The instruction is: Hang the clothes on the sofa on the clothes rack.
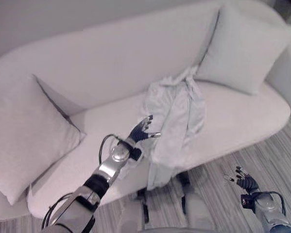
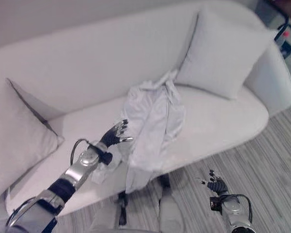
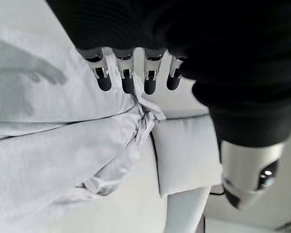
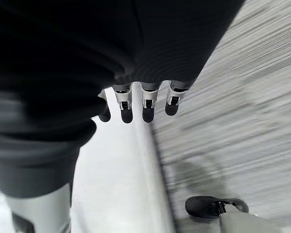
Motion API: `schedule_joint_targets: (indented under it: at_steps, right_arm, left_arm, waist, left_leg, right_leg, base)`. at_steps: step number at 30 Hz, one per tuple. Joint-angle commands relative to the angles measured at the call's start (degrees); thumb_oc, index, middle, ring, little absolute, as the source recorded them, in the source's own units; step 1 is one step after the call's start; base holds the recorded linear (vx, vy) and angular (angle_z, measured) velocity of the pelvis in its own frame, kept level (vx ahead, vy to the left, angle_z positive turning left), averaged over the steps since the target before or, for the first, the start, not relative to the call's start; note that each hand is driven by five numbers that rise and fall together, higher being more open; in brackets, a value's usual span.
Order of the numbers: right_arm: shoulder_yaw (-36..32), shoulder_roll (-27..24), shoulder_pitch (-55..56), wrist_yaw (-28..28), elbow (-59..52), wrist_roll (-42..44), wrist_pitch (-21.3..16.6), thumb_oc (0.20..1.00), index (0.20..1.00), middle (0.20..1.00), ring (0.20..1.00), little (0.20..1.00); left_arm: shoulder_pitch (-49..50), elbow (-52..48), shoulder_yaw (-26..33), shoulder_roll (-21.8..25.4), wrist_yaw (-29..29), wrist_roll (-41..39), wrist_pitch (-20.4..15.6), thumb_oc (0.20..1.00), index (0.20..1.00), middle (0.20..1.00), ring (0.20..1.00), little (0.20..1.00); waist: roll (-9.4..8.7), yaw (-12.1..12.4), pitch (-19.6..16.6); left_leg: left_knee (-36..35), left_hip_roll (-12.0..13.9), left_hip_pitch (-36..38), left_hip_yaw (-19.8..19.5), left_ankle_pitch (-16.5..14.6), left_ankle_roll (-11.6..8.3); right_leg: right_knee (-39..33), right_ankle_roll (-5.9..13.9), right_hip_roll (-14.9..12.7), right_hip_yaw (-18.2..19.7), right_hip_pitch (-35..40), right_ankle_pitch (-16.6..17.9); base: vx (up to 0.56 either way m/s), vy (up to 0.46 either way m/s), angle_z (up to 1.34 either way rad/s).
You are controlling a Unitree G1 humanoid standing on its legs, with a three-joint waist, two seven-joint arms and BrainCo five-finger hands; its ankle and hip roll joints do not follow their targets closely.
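A white garment lies crumpled on the seat of the white sofa, its lower end hanging over the front edge toward the floor. My left hand reaches out over the seat at the garment's left edge, open with fingers straight and nothing in it. In the left wrist view its fingers hover well above the folded cloth. My right hand is held high above the floor in front of the sofa's right part, open with fingers spread, well away from the garment.
A large white cushion leans at the sofa's left end and another at the right, just behind the garment's top. Grey striped flooring runs in front. A dark frame stands past the sofa's right arm.
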Motion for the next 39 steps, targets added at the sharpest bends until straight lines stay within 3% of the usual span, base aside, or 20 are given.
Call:
schedule_joint_targets:
  at_steps: [1,2,9,17,24,31,39]
  right_arm:
    - [-0.90,-5.04,-7.17,-2.31,-2.26,1.88,-3.36,1.000,1.000,1.000,1.000,1.000]
    - [0.31,-6.26,-11.45,-3.08,-3.20,2.31,-3.50,1.000,1.000,1.000,1.000,1.000]
    - [5.36,-8.52,-25.36,-5.20,-0.14,7.72,-4.92,1.000,1.000,1.000,1.000,1.000]
    - [15.88,-11.10,-45.21,-6.17,12.31,13.17,-5.05,1.000,1.000,1.000,1.000,1.000]
    - [23.24,-11.87,-60.87,-8.14,20.29,15.48,-5.02,1.000,1.000,1.000,1.000,1.000]
    - [25.56,-11.45,-62.97,-8.78,22.37,15.20,-4.62,1.000,1.000,1.000,1.000,1.000]
    - [25.47,-10.12,-59.79,-9.59,21.04,14.60,-6.07,1.000,1.000,1.000,1.000,1.000]
  left_arm:
    - [-5.40,4.19,1.91,0.86,2.71,6.40,-1.83,1.000,1.000,1.000,1.000,1.000]
    - [-12.20,8.72,0.35,1.85,4.33,9.51,-1.09,1.000,1.000,1.000,1.000,1.000]
    - [-28.87,22.26,-4.83,3.19,8.04,10.80,-0.64,1.000,1.000,1.000,1.000,1.000]
    - [-45.32,37.18,-10.80,6.86,10.64,10.27,-0.98,1.000,1.000,1.000,1.000,1.000]
    - [-52.95,43.67,-14.63,11.96,12.90,11.85,-0.30,1.000,1.000,1.000,1.000,1.000]
    - [-55.56,44.73,-15.94,13.90,14.37,11.99,0.07,1.000,1.000,1.000,1.000,1.000]
    - [-60.18,44.16,-18.00,12.79,17.12,13.41,-0.01,1.000,1.000,1.000,1.000,1.000]
  waist:
    - [0.10,1.27,-0.90]
    - [-0.23,1.24,0.62]
    - [-0.97,1.10,3.66]
    - [-1.33,0.73,6.35]
    - [-1.35,0.05,9.17]
    - [-2.57,-1.01,10.83]
    - [-3.95,-2.50,12.57]
  left_leg:
    - [-1.93,-0.05,3.25,-0.20,1.02,-2.65]
    - [-1.91,-0.22,1.77,-0.84,1.40,-2.66]
    - [-2.03,-0.08,-2.02,-1.85,2.58,-3.15]
    - [-2.03,0.50,-6.70,-2.56,3.82,-3.72]
    - [-1.23,0.06,-12.79,-3.48,4.80,-3.78]
    - [0.06,0.08,-16.90,-3.90,4.71,-3.72]
    - [3.42,-0.18,-21.82,-5.15,3.74,-3.46]
  right_leg:
    - [-1.49,1.65,-0.54,0.24,-1.71,5.31]
    - [-1.49,1.70,-0.55,0.24,-3.41,5.77]
    - [-1.49,2.26,0.17,-0.09,-7.71,7.24]
    - [-1.49,2.68,0.85,0.55,-13.15,8.75]
    - [-1.49,2.60,1.13,1.22,-19.04,9.80]
    - [-1.49,2.59,1.16,0.94,-22.33,10.52]
    - [-1.49,2.59,0.92,0.50,-25.09,10.94]
  base:
    - [-0.06,0.013,-0.35]
    - [-0.07,0.000,-0.14]
    - [-0.03,-0.021,0.09]
    - [0.00,-0.007,0.04]
    - [0.01,0.020,-0.01]
    - [0.01,0.022,0.00]
    - [0.00,-0.001,0.03]
